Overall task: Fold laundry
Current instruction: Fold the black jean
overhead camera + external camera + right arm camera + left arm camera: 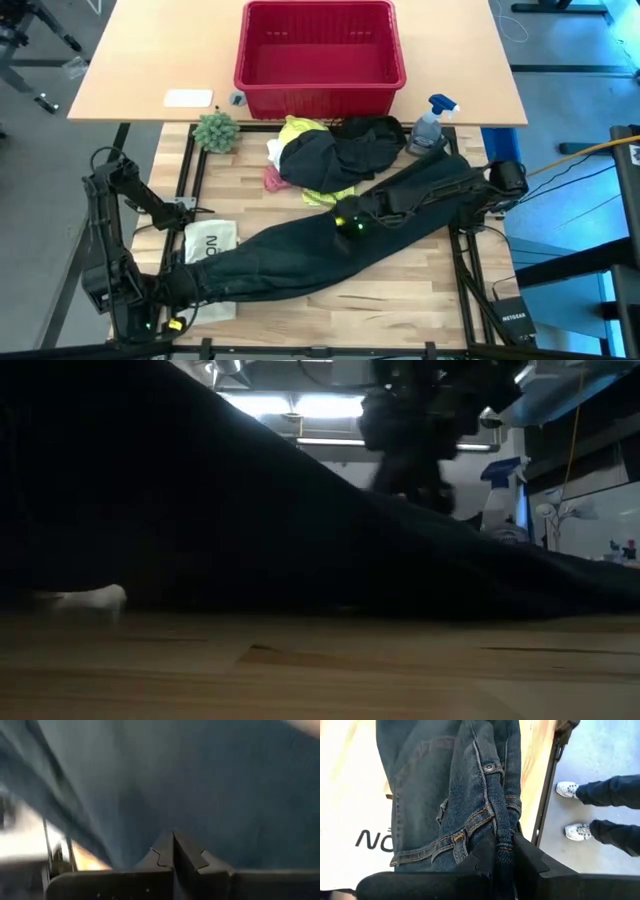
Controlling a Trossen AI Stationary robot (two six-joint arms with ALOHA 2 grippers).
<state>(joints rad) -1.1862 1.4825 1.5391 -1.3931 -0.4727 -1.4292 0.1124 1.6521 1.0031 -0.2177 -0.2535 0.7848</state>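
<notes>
Trousers (pixel 300 255) dark blue denim; T-shirt (pixel 300 130) yellow; basket (pixel 320 80) red.

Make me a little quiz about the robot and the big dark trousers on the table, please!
1. True or false: the red basket has clothes inside it.
2. Which gripper is pinching the trousers at the waistband, by the button?
A. left gripper
B. right gripper
3. Fill in: the yellow T-shirt lies partly under a ____ garment.

Key:
1. False, the basket looks empty.
2. A. The left wrist view shows the fingers closed on the waistband seam.
3. Dark.
</notes>
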